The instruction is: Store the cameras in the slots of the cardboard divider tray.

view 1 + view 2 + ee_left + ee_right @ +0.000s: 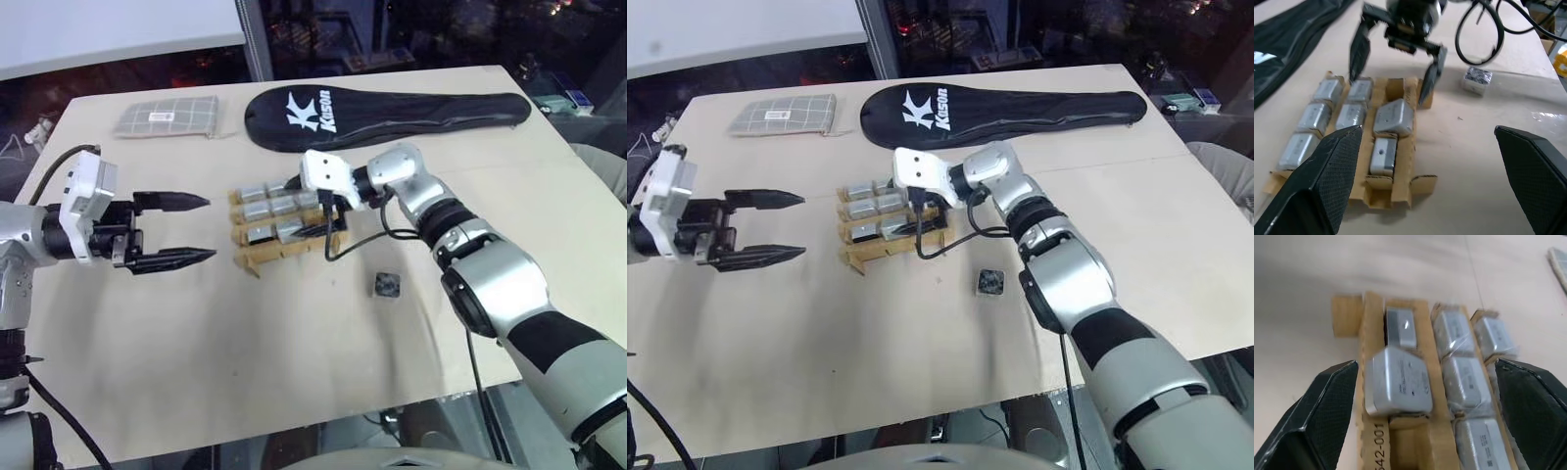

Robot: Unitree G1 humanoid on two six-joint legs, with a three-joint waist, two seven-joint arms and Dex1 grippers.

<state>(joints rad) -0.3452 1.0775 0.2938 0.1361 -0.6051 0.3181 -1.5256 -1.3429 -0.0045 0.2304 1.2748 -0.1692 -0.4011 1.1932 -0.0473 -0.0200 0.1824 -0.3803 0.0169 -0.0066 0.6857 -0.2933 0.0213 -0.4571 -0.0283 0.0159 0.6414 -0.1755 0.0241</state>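
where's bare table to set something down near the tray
Bare table lies in front of the cardboard divider tray, and between the left pincer and the tray. Crowded: the right pincer over the tray, a loose camera on its right, the racket cover behind.

Left gripper (201, 230), right gripper (1393, 71): both agape.

Eight silver-grey cameras (1394, 117) fill the tan cardboard divider tray (1392, 183), one sitting tilted; a dark-faced camera (387, 285) lies apart.
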